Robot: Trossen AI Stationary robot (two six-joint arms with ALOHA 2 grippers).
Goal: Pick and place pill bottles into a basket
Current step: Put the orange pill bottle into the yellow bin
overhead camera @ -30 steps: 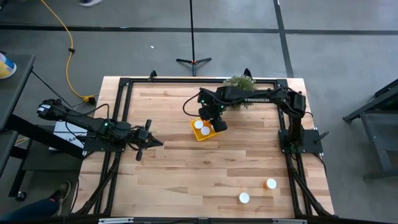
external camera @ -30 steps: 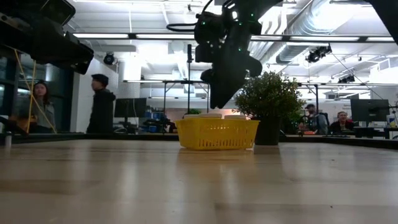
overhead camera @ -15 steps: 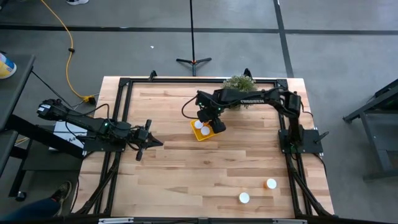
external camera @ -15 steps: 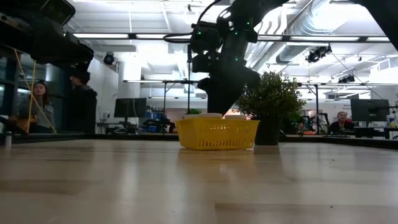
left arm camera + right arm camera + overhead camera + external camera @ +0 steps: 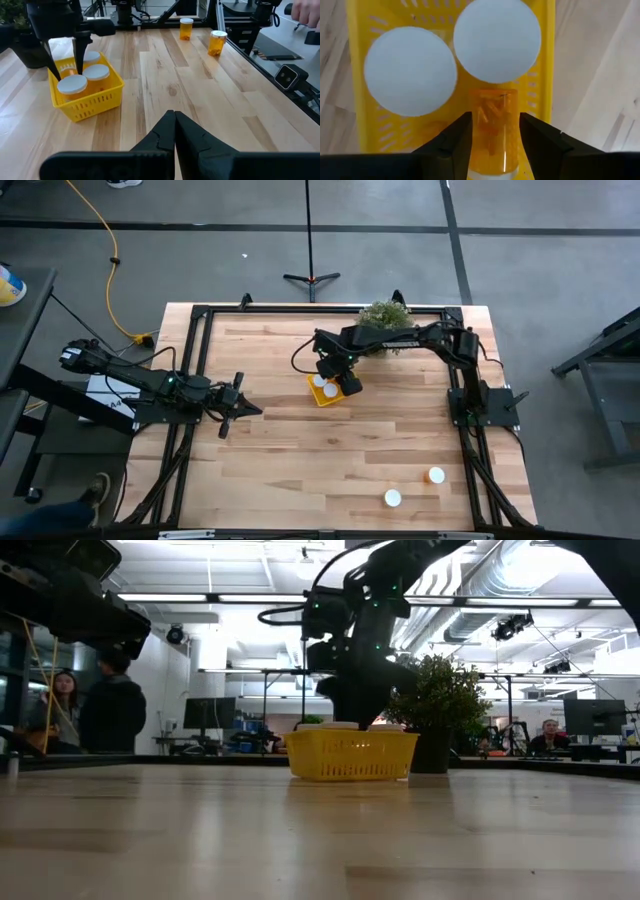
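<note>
Right gripper point(image 5: 492, 135) points straight down into the yellow basket point(image 5: 322, 393), fingers open around an orange pill bottle point(image 5: 494, 131) lying flat inside. Two white-capped bottles point(image 5: 410, 71) stand upright beside it. Left gripper point(image 5: 174, 131), fingers closed and empty, waits at the bench's left.

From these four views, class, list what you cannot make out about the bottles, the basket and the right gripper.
- High view: the right gripper covers part of the basket, so its contents cannot be counted.
- Low view: the basket wall hides the bottles' bodies.
- Right wrist view: the bottle between the fingers is cut off by the lower edge; whether it touches the floor is unclear.
- Left wrist view: labels on the two far bottles are too small.
</note>
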